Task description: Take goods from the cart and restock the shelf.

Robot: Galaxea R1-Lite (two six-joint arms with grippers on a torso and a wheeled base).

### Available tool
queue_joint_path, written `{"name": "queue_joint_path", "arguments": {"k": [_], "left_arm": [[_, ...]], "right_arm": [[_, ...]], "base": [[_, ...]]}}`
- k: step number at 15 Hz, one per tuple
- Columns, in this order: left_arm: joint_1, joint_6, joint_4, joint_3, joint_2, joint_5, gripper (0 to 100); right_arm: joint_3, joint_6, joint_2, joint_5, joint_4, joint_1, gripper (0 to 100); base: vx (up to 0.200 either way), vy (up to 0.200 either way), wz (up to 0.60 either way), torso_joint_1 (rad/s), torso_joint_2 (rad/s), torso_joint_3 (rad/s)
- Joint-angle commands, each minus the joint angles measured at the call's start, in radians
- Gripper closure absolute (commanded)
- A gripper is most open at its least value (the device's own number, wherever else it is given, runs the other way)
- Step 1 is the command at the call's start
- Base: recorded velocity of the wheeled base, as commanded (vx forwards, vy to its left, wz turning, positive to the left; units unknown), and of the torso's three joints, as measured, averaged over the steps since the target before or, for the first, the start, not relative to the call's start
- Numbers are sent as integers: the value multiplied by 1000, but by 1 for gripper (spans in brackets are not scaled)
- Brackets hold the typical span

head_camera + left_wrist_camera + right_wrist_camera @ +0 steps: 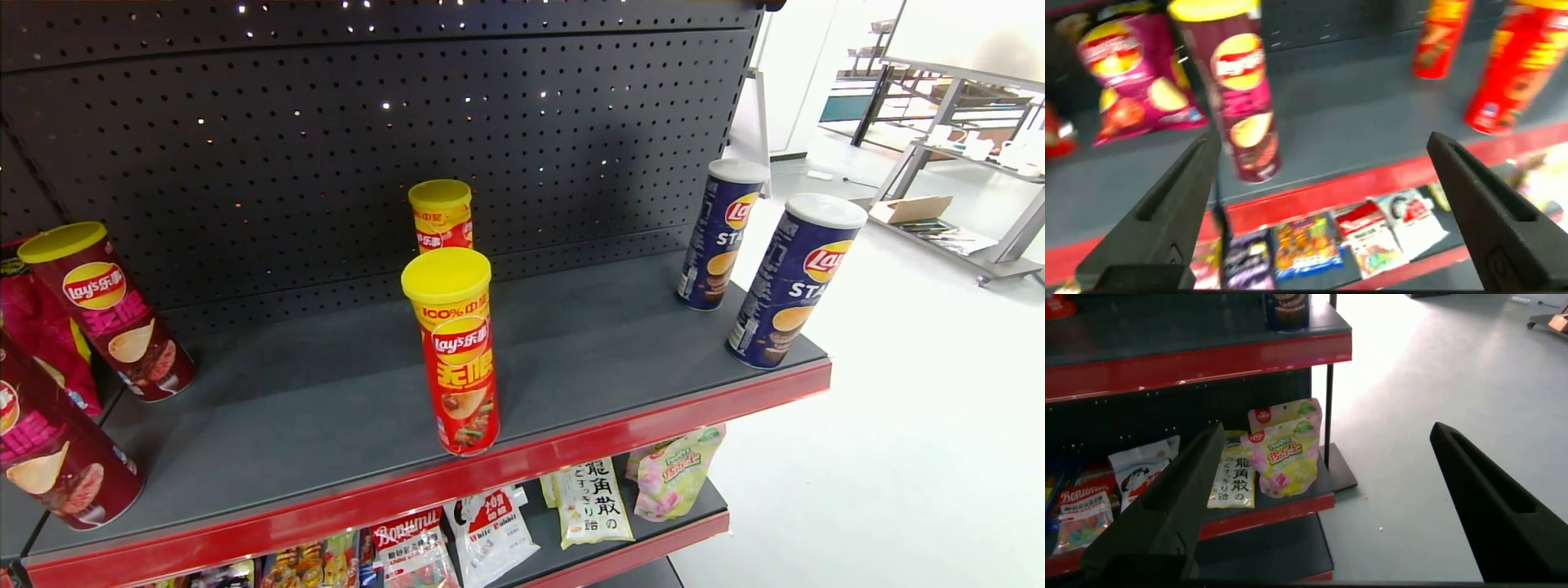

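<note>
Seen from my head, the dark grey metal shelf with a red front lip (326, 392) carries six tall cardboard cans, all upright. Two maroon yellow-lidded cans (106, 310) stand at my left. Two red yellow-lidded cans (457, 351) stand mid-shelf, one behind the other. Two dark blue white-lidded cans (792, 282) stand at the right end.

At my left wrist, my left gripper (1324, 143) is spread wide and holds nothing. Beyond it stand one maroon can, two red ones and one magenta crisp bag (1131, 73).

At my right wrist, my right gripper (1328, 429) is likewise spread and bare, facing the lower shelf (1266, 513) with several snack pouches.
</note>
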Motion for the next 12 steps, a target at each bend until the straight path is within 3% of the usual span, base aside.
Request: {"name": "queue_joint_path", "arguments": {"k": [1, 6, 12], "left_arm": [[129, -18, 11, -35, 134, 15, 0], [141, -18, 60, 66, 6, 18, 0], [135, -12, 75, 156, -114, 13, 0]], "right_arm": [[0, 0, 1, 0, 0, 0, 0], [0, -4, 1, 0, 0, 0, 0], [0, -4, 1, 2, 0, 0, 0]], "base": [[0, 0, 0, 0, 0, 0], [0, 0, 0, 0, 0, 0], [0, 0, 600, 1, 2, 0]]}}
